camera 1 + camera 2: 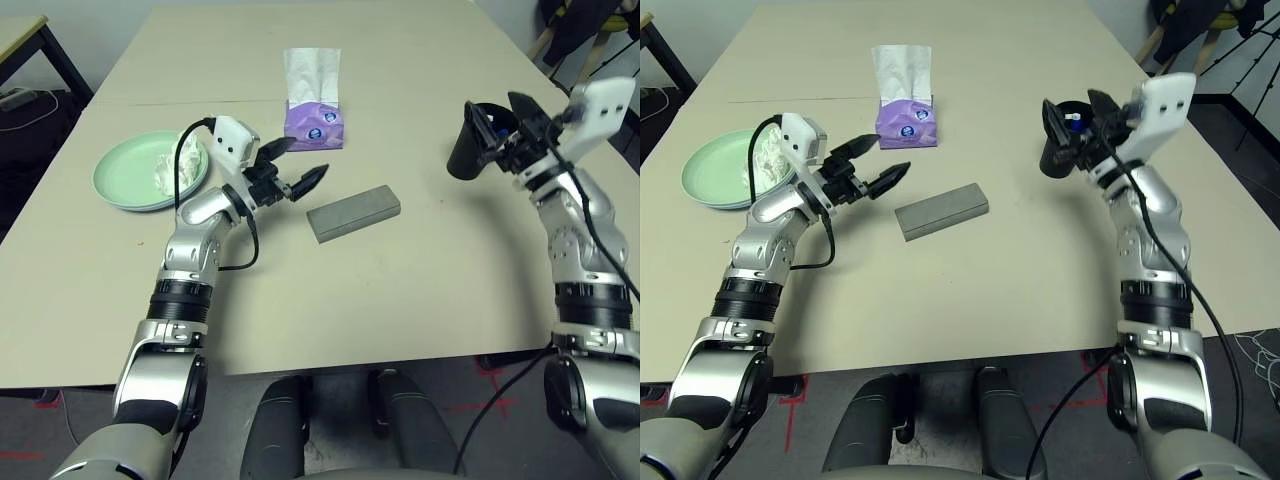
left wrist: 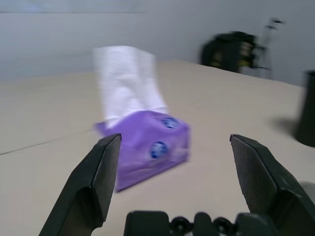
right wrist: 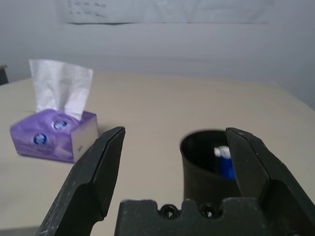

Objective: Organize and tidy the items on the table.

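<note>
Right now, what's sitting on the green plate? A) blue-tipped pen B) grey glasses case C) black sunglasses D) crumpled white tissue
D: the crumpled white tissue lies on the pale green plate, while the grey glasses case rests on the bare table and a blue-tipped pen stands in the black cup.
</note>
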You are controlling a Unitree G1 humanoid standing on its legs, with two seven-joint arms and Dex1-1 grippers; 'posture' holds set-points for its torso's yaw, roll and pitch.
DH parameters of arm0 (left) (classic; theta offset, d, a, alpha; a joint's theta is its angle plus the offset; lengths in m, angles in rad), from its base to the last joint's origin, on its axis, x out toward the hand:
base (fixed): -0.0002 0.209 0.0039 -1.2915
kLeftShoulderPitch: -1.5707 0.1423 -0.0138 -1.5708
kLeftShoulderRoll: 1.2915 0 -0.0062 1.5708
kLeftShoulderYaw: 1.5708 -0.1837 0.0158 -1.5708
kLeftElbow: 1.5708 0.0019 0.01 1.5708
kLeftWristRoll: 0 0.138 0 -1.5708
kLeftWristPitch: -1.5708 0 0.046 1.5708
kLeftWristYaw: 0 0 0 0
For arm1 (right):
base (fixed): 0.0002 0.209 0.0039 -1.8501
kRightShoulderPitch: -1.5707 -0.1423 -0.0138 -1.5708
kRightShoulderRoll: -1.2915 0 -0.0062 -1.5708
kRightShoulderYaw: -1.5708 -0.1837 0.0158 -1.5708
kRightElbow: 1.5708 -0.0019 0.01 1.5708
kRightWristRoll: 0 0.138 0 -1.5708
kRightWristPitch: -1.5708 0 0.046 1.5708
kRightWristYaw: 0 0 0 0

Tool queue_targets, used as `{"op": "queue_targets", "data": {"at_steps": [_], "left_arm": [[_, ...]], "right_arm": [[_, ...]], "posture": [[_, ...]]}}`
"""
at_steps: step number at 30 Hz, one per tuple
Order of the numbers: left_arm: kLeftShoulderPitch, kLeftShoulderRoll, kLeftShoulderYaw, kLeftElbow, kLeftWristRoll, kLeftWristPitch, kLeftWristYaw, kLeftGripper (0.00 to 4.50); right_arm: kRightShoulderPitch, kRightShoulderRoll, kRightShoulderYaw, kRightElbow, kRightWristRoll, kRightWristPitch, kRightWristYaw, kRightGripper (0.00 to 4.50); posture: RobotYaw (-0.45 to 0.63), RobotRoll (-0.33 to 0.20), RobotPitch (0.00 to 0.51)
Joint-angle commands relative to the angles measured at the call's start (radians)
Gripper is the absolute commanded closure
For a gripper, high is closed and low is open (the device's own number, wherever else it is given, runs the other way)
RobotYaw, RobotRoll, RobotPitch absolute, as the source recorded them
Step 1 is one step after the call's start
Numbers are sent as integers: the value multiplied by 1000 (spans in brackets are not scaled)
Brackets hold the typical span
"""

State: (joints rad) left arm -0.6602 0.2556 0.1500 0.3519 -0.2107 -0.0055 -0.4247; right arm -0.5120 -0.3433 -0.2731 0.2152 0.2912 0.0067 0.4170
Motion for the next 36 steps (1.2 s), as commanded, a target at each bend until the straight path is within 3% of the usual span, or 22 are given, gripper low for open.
{"op": "queue_targets", "data": {"at_steps": [1, 4, 6, 9, 15, 21, 36], "left_arm": [[33, -34, 55, -82, 55, -15, 212, 0], [73, -23, 68, -125, 120, -1, 329, 0], [106, -21, 95, -139, 114, -16, 362, 0], [170, 14, 113, -134, 49, -86, 259, 0], [282, 130, 186, -94, -25, -71, 146, 0], [387, 163, 227, -152, -69, -36, 121, 0], [398, 167, 222, -157, -71, -4, 114, 0]], "right_arm": [[56, 16, -7, 57, -47, -48, -70, 35], [78, 20, -8, 111, -73, -89, -109, 35], [71, 19, -16, 148, -71, -107, -120, 35], [60, 10, -20, 192, -59, -143, -99, 35], [23, -5, -45, 244, 15, -133, -21, 35], [3, -7, -53, 252, 56, -97, 0, 35], [6, -1, -38, 199, 46, -26, -37, 35]], "posture": [[57, 0, 103], [63, 0, 101], [67, 0, 100], [73, 0, 91], [61, 0, 86], [61, 0, 91], [54, 0, 95]]}}
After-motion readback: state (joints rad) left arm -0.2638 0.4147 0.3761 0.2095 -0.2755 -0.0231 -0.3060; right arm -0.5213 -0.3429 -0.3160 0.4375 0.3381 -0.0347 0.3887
